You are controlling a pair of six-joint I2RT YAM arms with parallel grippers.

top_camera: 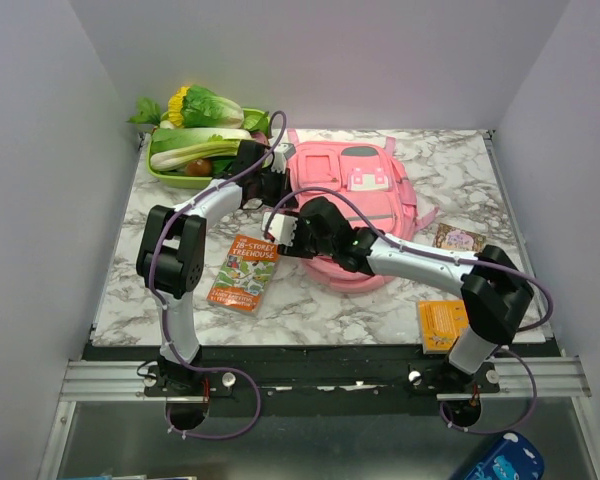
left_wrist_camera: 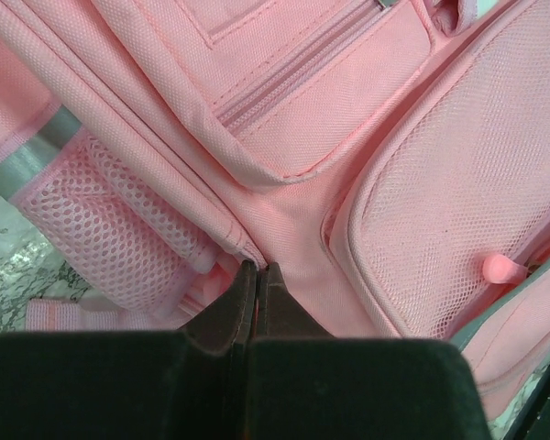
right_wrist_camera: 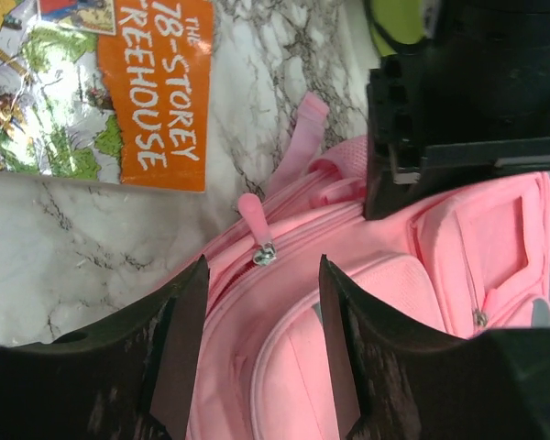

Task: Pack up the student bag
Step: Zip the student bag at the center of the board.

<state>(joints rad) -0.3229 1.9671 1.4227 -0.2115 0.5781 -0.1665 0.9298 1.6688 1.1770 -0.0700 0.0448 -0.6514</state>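
Entry: student bag [top_camera: 380, 205], opening stage. My left gripper [left_wrist_camera: 257, 273] closed at its seam (pinching? unclear); right gripper [right_wrist_camera: 262, 268] open, must pinch zip pull [right_wrist_camera: 250, 213] next.

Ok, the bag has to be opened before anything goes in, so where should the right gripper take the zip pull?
Probably the pink tab just above its metal slider. It sticks out toward the book, clear of the backpack fabric. The open right gripper faces it; come straight on, one finger each side.
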